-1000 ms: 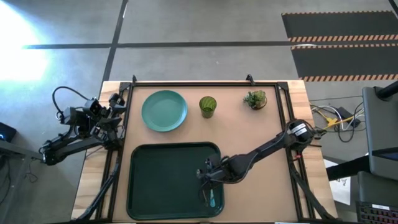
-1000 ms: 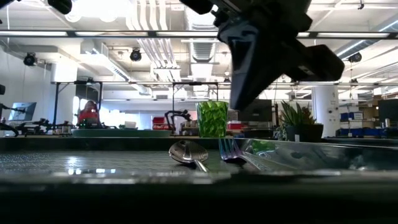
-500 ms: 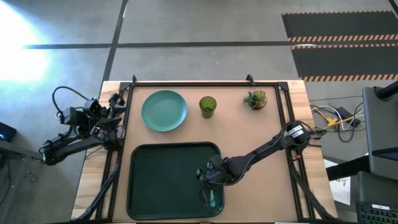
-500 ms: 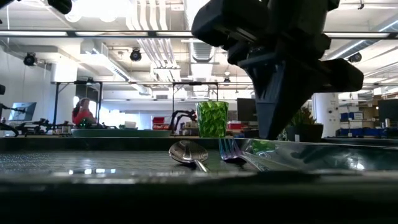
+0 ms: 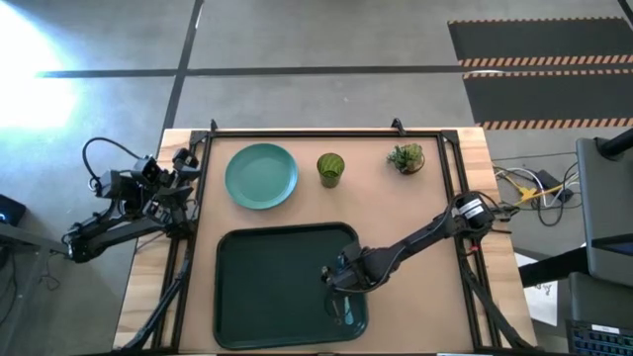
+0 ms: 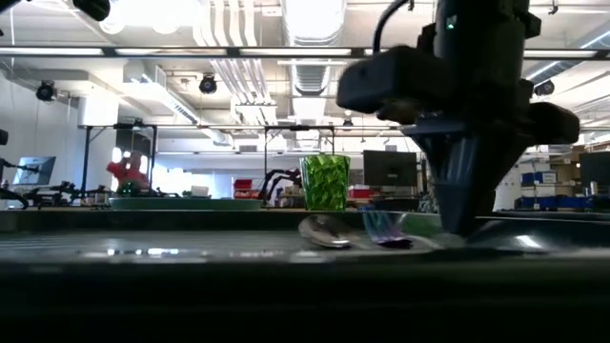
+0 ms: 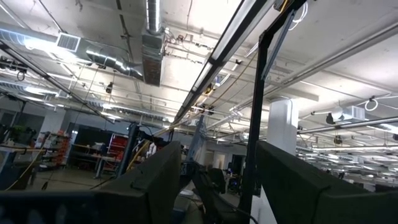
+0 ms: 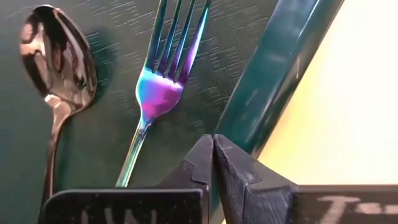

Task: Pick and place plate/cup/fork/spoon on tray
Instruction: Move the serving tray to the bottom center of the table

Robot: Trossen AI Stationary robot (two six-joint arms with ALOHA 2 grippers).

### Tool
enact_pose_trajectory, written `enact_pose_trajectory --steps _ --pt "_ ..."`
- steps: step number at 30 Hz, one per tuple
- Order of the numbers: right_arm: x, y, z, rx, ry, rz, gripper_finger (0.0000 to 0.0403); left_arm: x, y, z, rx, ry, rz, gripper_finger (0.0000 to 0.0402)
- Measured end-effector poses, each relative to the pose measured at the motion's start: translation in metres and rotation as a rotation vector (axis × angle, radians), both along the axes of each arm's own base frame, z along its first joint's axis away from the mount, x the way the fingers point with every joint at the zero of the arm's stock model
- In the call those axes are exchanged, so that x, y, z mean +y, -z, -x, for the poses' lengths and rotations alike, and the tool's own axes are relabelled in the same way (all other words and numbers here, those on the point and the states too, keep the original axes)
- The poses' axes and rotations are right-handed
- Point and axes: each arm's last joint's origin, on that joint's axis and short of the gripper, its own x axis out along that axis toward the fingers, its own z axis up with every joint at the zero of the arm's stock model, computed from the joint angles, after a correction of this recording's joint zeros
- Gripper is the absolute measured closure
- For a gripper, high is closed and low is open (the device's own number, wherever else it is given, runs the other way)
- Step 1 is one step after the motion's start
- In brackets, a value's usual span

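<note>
The dark green tray [image 5: 267, 287] lies at the table's near middle. The spoon [image 8: 59, 56] and the bluish fork [image 8: 160, 93] lie side by side on its floor near its right rim; both also show in the low view, the spoon [image 6: 324, 232] and the fork [image 6: 386, 229]. The teal plate [image 5: 261, 176] and the olive cup [image 5: 329, 168] stand on the table beyond the tray. My right gripper [image 5: 339, 282] is shut, its tips down at the tray's right rim beside the fork. My left gripper [image 5: 183, 163] is open and empty at the table's left edge. My right gripper's shut fingertips [image 8: 205, 152] are set down against the inner side of the tray's right rim [image 8: 249, 118], just right of the fork's handle. The fingers come from above, pointing down. The tray lies flat on the table.
A small potted plant [image 5: 406, 157] stands at the far right of the table. A black frame runs along the table's edges [image 5: 450, 168]. Bare tabletop lies right of the tray [image 5: 415, 297].
My right gripper has come down onto the tray's right rim and gone toward the table's right edge. The tray has slid a short way right along the table with it, carrying the spoon and fork, which keep their places on it.
</note>
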Motion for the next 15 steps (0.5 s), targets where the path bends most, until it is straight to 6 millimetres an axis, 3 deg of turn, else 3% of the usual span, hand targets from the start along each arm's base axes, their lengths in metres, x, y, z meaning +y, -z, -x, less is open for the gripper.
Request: enact_pose_trajectory --steps 15 --pt "-0.005 0.003 0.030 0.311 0.028 0.015 0.0394 0.000 0.000 0.000 0.000 0.000 0.001 0.0210"
